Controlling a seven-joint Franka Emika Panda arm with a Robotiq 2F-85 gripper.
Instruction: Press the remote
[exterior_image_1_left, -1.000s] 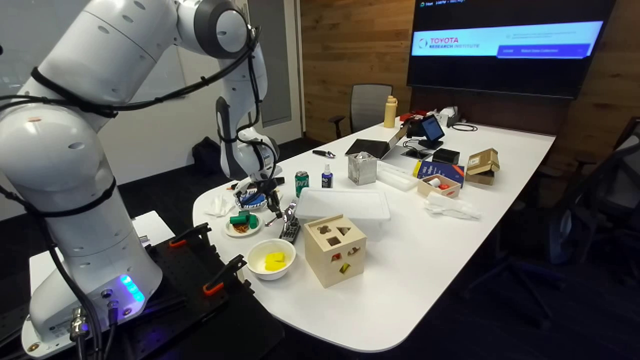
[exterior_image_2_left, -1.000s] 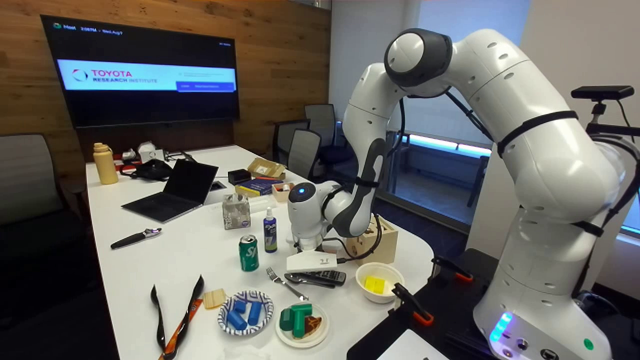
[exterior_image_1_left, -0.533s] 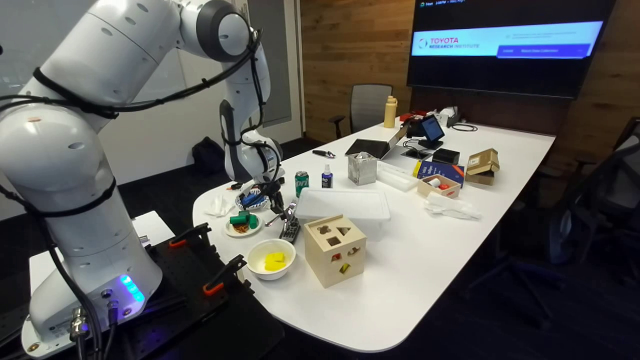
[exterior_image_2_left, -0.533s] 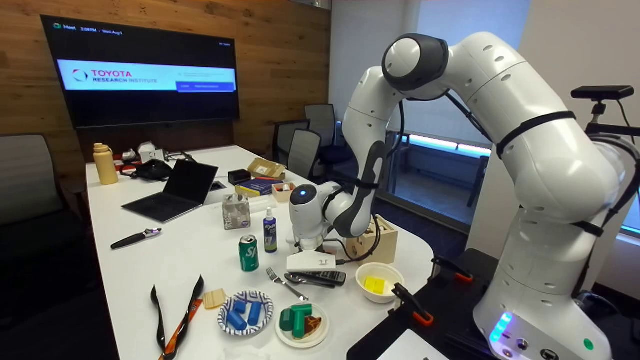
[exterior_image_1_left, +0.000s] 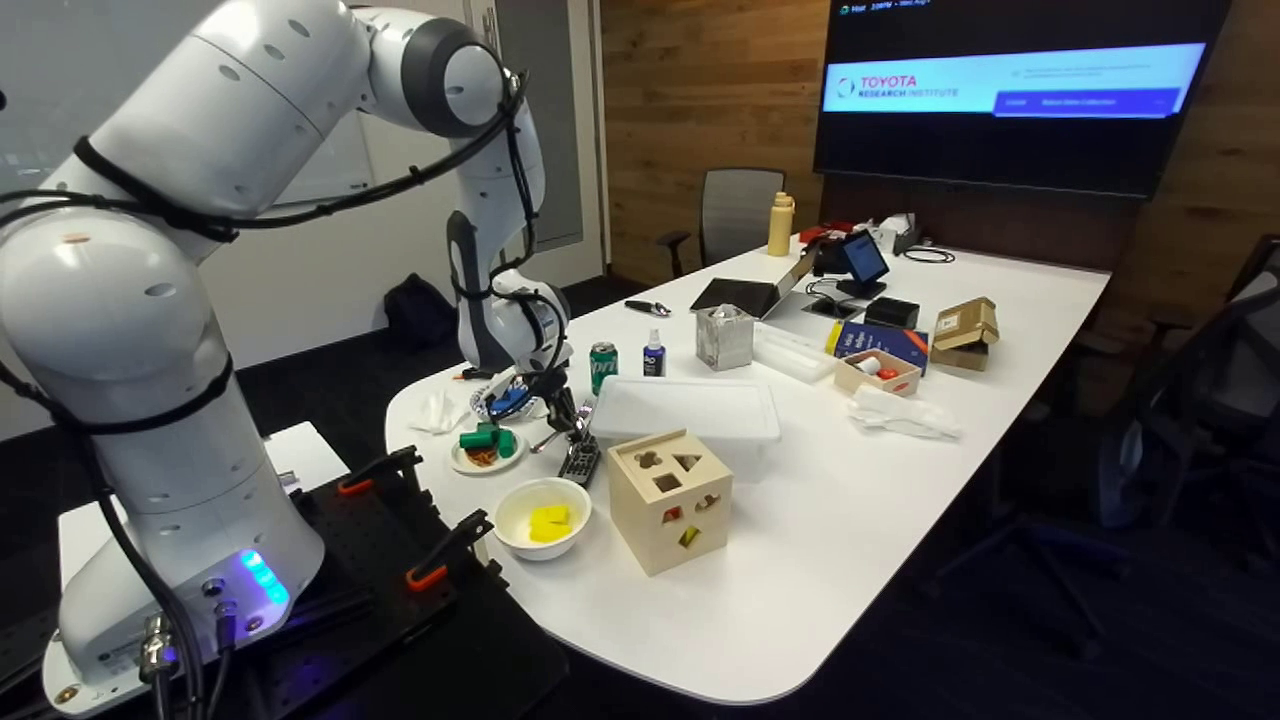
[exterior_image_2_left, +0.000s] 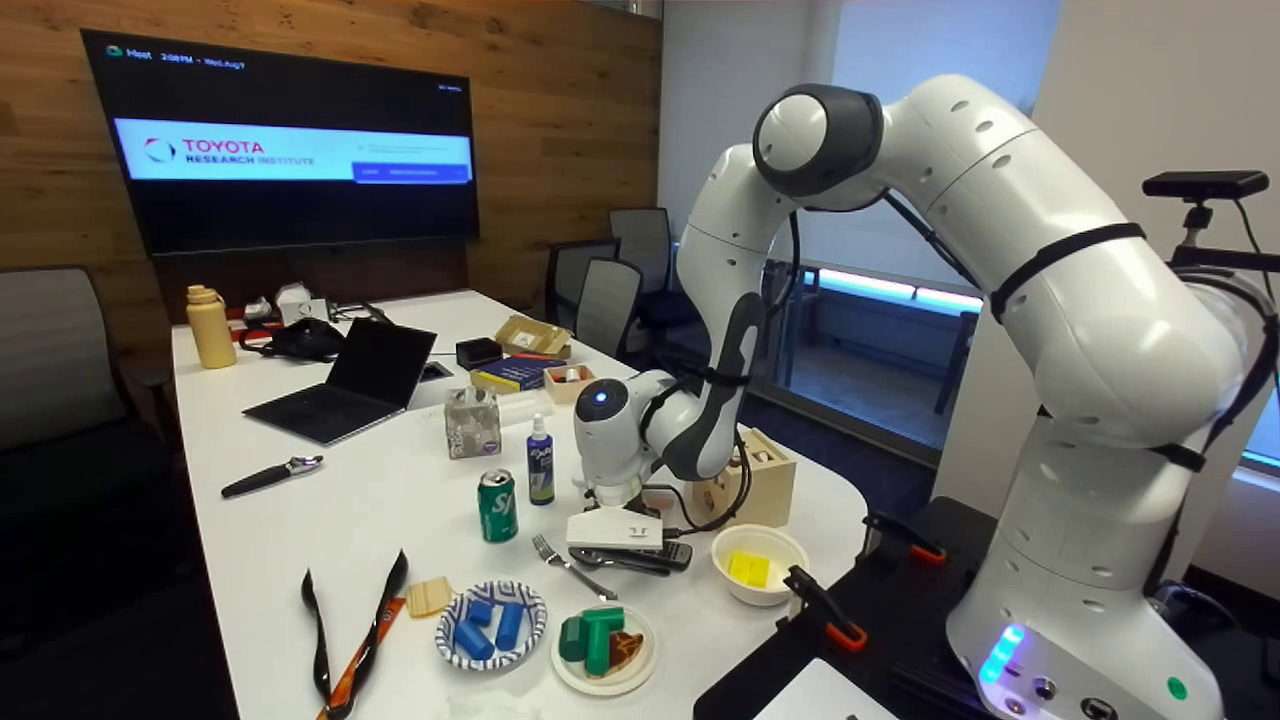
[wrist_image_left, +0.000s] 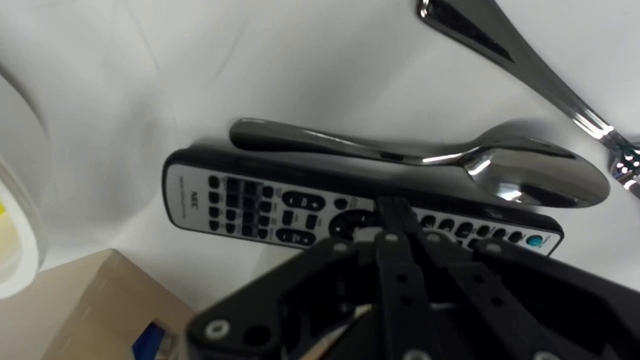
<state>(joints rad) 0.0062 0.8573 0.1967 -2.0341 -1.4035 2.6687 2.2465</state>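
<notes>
The remote (wrist_image_left: 240, 205) lies flat on the white table, long and slim, with a black body and a light button face. It is also in both exterior views (exterior_image_1_left: 580, 463) (exterior_image_2_left: 677, 556), partly covered there. My gripper (wrist_image_left: 395, 202) is shut with its two fingertips together and nothing between them. In the wrist view the tips are over the remote's middle, between the round direction pad and the number buttons, hiding part of both. In an exterior view the gripper (exterior_image_1_left: 577, 430) points down at the remote's far end. I cannot tell whether the tips touch it.
A spoon (wrist_image_left: 535, 172) lies right along the remote, with a fork (wrist_image_left: 500, 45) beyond it. The white bowl (exterior_image_1_left: 515, 530) with yellow blocks and the wooden cube (exterior_image_1_left: 655, 525) stand close by. A clear lidded bin (exterior_image_1_left: 690, 405) and a plate with green blocks (exterior_image_2_left: 560, 675) are also near.
The arm has come down and my gripper has moved lower, closer to the remote, shifting a little rightward in an exterior view. The objects on the table have not moved.
</notes>
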